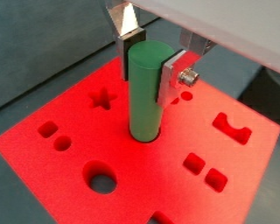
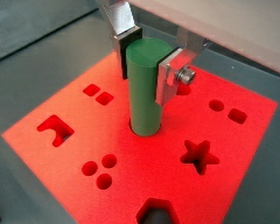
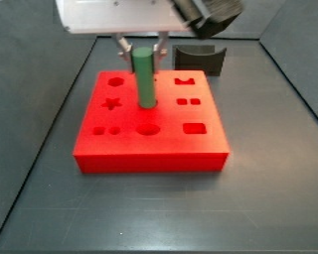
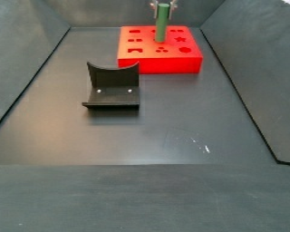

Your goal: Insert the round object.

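Observation:
The green round peg [image 1: 146, 92] stands upright over the middle of the red block [image 1: 73, 131]. Its lower end is in a round hole whose dark rim shows around the foot in a wrist view [image 2: 142, 96]. My gripper [image 1: 149, 86] is shut on the peg's upper part, one silver finger on each side; it also shows in the second wrist view [image 2: 145, 87]. In both side views the gripper [image 3: 146, 48] [image 4: 162, 7] holds the peg [image 3: 146, 79] [image 4: 161, 27] upright on the red block [image 3: 148, 154] [image 4: 174, 63]. Most of the peg stands above the block's top.
The red block has other cut-outs: a free round hole [image 1: 101, 182], a star [image 2: 201, 155], small squares and dots, and a notched slot [image 1: 234, 127]. The dark fixture [image 4: 111, 88] stands on the grey floor apart from the block and also shows behind it [image 3: 199, 58]. Dark walls surround the floor.

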Controlling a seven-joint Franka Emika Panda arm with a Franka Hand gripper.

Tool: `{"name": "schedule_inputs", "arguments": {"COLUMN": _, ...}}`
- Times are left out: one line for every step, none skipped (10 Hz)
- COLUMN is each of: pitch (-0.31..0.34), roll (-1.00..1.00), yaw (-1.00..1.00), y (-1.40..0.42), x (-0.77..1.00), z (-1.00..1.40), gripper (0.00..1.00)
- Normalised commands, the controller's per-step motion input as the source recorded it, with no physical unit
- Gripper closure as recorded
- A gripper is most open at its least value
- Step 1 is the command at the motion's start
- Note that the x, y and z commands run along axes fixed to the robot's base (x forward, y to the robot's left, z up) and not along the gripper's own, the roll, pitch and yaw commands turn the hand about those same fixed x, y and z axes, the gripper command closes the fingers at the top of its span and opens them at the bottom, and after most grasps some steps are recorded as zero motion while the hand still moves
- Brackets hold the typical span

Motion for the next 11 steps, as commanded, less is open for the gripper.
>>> {"name": "schedule_inputs", "arguments": {"pitch": -0.001, "roll": 0.03, "yaw": 0.01, "y": -0.07, "x": 0.0, "z": -0.24, "gripper": 1.0}}
{"name": "schedule_inputs", "arguments": {"pitch": 0.0, "roll": 0.0, "yaw": 0.02, "y": 0.0, "x": 0.0, "z": -0.08, "gripper": 1.0}}
{"name": "schedule_inputs", "arguments": {"pitch": 0.026, "roll": 0.0, "yaw": 0.0, "y": 0.0, "x": 0.1, "z": -0.01, "gripper": 1.0}}
{"name": "schedule_inputs", "arguments": {"pitch": 0.01, "roll": 0.0, "yaw": -0.04, "y": -0.02, "x": 0.33, "z": -0.54, "gripper": 1.0}}
{"name": "schedule_inputs", "arguments": {"pitch": 0.0, "roll": 0.0, "yaw": -0.02, "y": -0.04, "x": 0.39, "z": -0.72, "gripper": 1.0}}
{"name": "schedule_inputs", "arguments": {"pitch": 0.0, "roll": 0.03, "yaw": 0.0, "y": -0.04, "x": 0.34, "z": -0.83, "gripper": 1.0}}
{"name": "schedule_inputs", "arguments": {"pitch": 0.0, "roll": 0.03, "yaw": 0.0, "y": -0.02, "x": 0.33, "z": -0.85, "gripper": 1.0}}
{"name": "schedule_inputs", "arguments": {"pitch": -0.006, "roll": 0.1, "yaw": 0.0, "y": -0.04, "x": 0.27, "z": -0.9, "gripper": 1.0}}
{"name": "schedule_inputs", "arguments": {"pitch": -0.009, "roll": 0.2, "yaw": 0.0, "y": -0.1, "x": 0.25, "z": -0.87, "gripper": 1.0}}
{"name": "schedule_inputs", "arguments": {"pitch": -0.009, "roll": 0.24, "yaw": 0.0, "y": -0.12, "x": 0.19, "z": -0.82, "gripper": 1.0}}
{"name": "schedule_inputs", "arguments": {"pitch": -0.013, "roll": 0.24, "yaw": 0.0, "y": -0.16, "x": 0.18, "z": -0.83, "gripper": 1.0}}
